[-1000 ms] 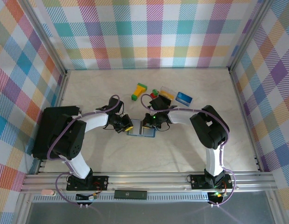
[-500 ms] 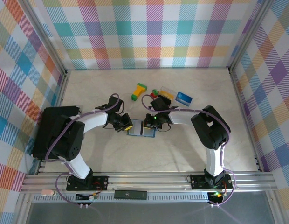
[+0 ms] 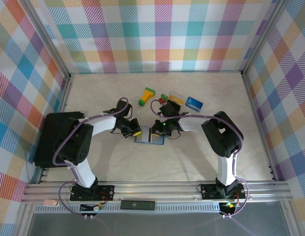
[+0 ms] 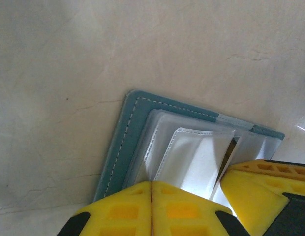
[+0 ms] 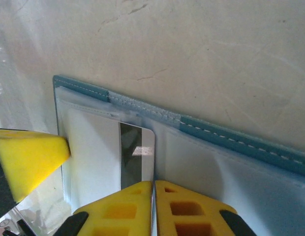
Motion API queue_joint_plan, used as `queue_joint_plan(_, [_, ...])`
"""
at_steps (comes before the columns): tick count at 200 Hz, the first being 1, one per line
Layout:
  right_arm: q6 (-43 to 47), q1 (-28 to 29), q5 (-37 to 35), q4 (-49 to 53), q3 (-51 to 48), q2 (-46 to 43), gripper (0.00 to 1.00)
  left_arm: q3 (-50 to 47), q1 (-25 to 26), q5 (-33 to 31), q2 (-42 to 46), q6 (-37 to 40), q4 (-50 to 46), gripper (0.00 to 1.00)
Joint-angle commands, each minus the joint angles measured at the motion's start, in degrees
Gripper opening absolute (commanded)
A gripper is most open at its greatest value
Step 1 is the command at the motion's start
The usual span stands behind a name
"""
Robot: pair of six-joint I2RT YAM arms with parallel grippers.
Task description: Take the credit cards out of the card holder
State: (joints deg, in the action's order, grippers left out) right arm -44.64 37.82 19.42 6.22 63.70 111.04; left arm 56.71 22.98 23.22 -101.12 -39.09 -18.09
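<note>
Closing on the card holder (image 3: 148, 140).
Left tool (image 4: 152, 187) is tightening fully shut; right tool (image 5: 153, 186), jaws together, is meeting a still-sleeved card (image 5: 110, 152).

Your white left arm (image 3: 101, 127) and right arm (image 3: 194, 122) reach inward, wrists low. The yellow-padded left gripper (image 4: 151, 191) and yellow-padded right gripper (image 5: 153, 191) each have their pads pressed together.

The slate-blue card holder (image 3: 149, 139) is laid open near the table's centre; a pale grey card (image 5: 101, 157), dark-striped, is seated in a clear sleeve.
</note>
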Motion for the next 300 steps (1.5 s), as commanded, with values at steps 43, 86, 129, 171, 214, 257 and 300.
queue_joint_plan(43, [-1.13,-0.27,2.4,-0.83,-1.12,-0.85,0.17,-0.51,0.75,-4.77,-1.53,1.74,-5.65,0.06])
queue_joint_plan(86, [-1.68,-0.29,3.15,-1.11,-0.95,0.18,0.18,-0.63,0.7,-4.37,-1.71,1.51,-5.29,0.06])
queue_joint_plan(129, [-1.48,-0.3,4.41,-2.32,-1.11,0.56,0.17,-0.74,0.75,-4.28,-1.63,1.54,-5.34,0.06])
queue_joint_plan(171, [-1.76,-0.29,5.34,-3.9,-0.99,0.92,0.17,-0.64,0.75,-4.42,-1.53,1.49,-5.24,0.06])
queue_joint_plan(214, [-1.53,-0.29,2.87,-3.04,-1.36,0.0,0.1,-0.76,0.75,-4.76,-1.04,1.53,-5.36,0.06])
queue_joint_plan(257, [-0.71,-0.36,-2.09,-1.39,-3.23,-2.75,0.05,-0.72,0.62,-5.3,-0.49,1.43,-5.54,0.06])
queue_joint_plan(300, [0.18,-0.65,-4.46,-2.55,-6.38,-6.46,0.02,0.06,0.49,-5.53,1.13,1.56,-6.63,0.07])
